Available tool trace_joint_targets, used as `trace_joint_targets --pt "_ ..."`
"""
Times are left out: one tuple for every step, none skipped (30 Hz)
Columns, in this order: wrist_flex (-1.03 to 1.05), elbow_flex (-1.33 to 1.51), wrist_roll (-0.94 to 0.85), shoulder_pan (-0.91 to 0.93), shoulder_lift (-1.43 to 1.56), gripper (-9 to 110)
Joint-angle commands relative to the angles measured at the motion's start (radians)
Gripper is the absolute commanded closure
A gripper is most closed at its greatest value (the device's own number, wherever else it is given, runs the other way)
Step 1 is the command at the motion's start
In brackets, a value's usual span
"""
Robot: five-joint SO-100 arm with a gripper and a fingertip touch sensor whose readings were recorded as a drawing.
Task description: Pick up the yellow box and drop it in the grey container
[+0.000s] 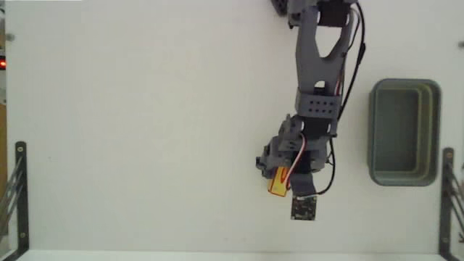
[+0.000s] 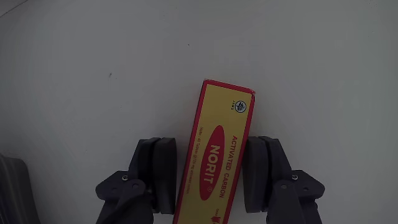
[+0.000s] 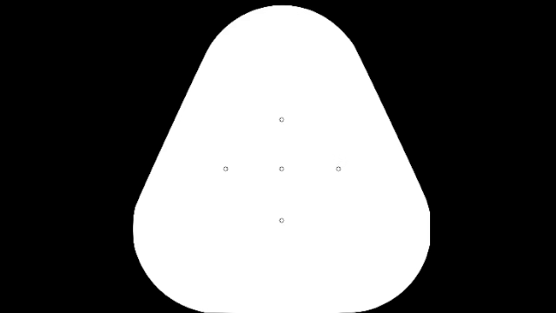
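The yellow box (image 2: 225,127), a flat carton with a red oval reading NORIT, lies lengthwise between my fingers in the wrist view. My gripper (image 2: 211,146) has its dark pads (image 2: 164,171) against both long sides of the carton, shut on it. White table shows beyond the box's far end. The fixed view has the yellow box (image 1: 277,183) only partly visible under the gripper (image 1: 281,180), low and right of centre. To the right of the arm, the grey container (image 1: 373,130) stands apart from it and is hollow inside.
The arm (image 1: 319,65) reaches down from the top edge in the fixed view. Black metal frames stand at the left edge (image 1: 16,190) and the right edge (image 1: 448,196). A small red light (image 1: 2,64) glows at the far left.
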Motion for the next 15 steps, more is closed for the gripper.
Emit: trace_joint_targets --pt "-0.012 -0.002 0.002 0.010 0.024 40" --pt "-0.012 -0.002 0.002 0.010 0.024 40" --pt "-0.012 -0.002 0.002 0.010 0.024 40" --pt "-0.012 -0.002 0.002 0.010 0.024 40" --pt "-0.012 -0.002 0.002 0.010 0.024 40" --pt "-0.012 -0.002 0.002 0.010 0.024 41" --pt "-0.012 -0.002 0.002 0.010 0.024 41" --pt "-0.012 -0.002 0.002 0.010 0.024 41" --pt "-0.012 -0.002 0.002 0.010 0.024 42" --pt "-0.012 -0.002 0.002 0.010 0.024 42" --pt "-0.012 -0.002 0.002 0.010 0.024 42" --pt "-0.012 -0.002 0.002 0.010 0.024 42" --pt "-0.012 -0.002 0.002 0.010 0.024 42" --pt "-0.012 -0.002 0.002 0.010 0.024 43" --pt "-0.012 -0.002 0.002 0.010 0.024 43"
